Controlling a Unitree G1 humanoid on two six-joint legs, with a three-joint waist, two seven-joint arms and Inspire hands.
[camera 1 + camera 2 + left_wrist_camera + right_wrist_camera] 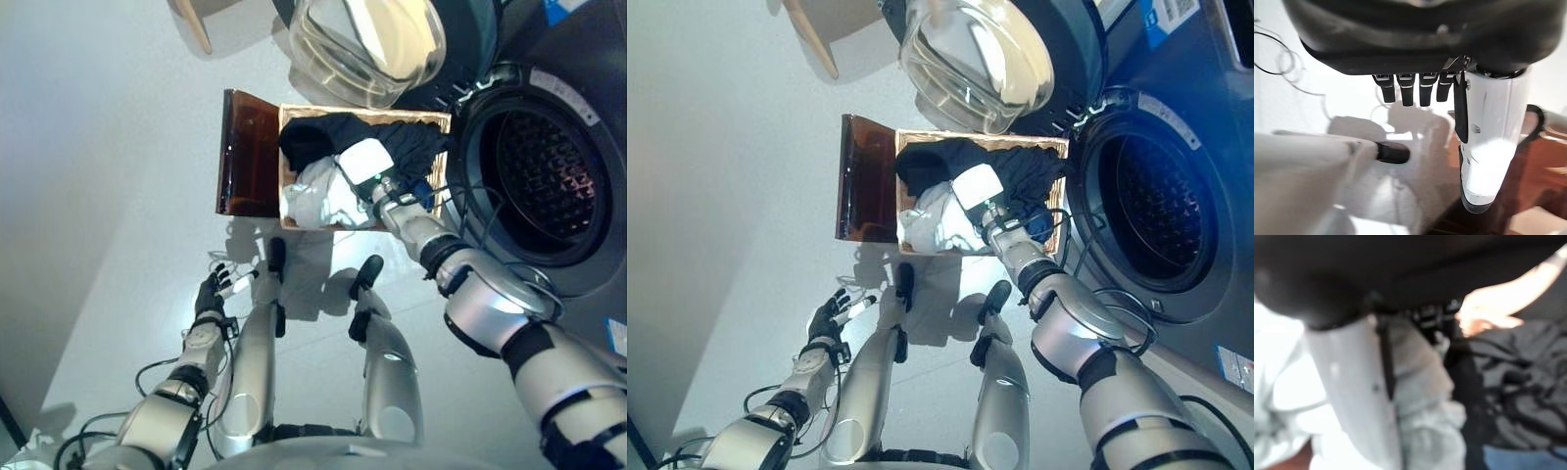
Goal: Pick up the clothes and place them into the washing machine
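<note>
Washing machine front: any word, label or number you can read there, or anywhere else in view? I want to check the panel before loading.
No text can be read.
Blue label at the washing machine top: print too blurred.
Strip on the drum opening's rim: characters too small.
White sticker low on the machine front: illegible.
Wicker basket, clothes and right robot hand: no print visible.
</note>
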